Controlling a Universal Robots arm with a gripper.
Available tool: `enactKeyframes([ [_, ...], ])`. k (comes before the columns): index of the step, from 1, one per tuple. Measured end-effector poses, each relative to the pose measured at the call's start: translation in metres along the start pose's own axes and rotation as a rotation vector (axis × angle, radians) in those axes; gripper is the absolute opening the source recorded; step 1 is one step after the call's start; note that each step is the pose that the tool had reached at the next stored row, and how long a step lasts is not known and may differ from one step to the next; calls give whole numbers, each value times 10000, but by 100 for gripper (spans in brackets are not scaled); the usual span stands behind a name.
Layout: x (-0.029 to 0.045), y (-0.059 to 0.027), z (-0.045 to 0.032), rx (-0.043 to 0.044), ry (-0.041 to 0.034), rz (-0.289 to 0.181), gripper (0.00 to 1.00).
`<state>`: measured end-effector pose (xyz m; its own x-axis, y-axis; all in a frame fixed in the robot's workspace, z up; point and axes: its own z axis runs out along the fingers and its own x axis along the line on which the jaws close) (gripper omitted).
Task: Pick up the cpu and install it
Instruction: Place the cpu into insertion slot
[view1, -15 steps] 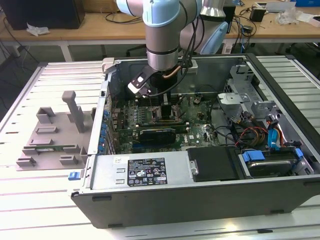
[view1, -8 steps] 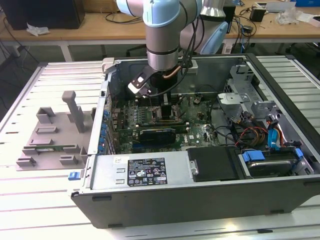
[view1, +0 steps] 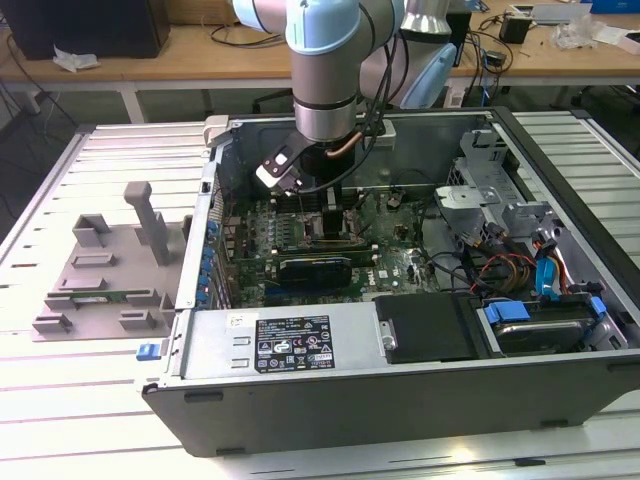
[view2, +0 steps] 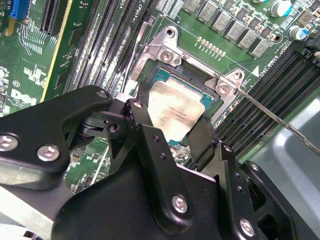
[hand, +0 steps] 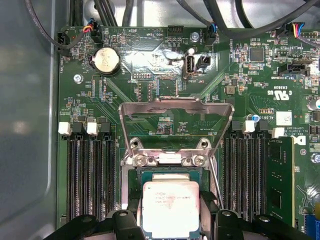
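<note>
Squarely over the socket, the gripper (view2: 172, 125) has the cpu (hand: 170, 207) between its fingers

Inside the open computer case (view1: 400, 400), towards its far side and left of middle in the exterior view, the arm reaches down onto the green motherboard (hand: 150, 60). The two black fingers (view2: 137, 117) are drawn in narrowly against opposite edges of the silver-topped cpu, which lies level within the socket frame (view2: 167, 50); whether it is fully seated cannot be told. The metal load plate (hand: 175, 125) stands swung up, and its thin lever (view2: 280, 120) is free. A grey fixture (view1: 100, 270) lies well apart on the table at the exterior view's left
</note>
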<state>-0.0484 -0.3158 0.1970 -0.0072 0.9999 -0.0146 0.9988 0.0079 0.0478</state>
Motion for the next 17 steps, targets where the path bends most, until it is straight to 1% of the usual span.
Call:
enactKeyframes([
  [2,-1,0,0,-1,-1,0,56],
  [3,0,0,0,0,1,0,62],
  [8,-2,0,-10,2,-2,0,62],
  [10,-2,3,-60,0,0,0,62],
  [12,-2,4,-90,0,0,0,62],
  [13,-3,6,-125,1,-2,1,62],
  [17,-3,8,-173,0,0,0,62],
])
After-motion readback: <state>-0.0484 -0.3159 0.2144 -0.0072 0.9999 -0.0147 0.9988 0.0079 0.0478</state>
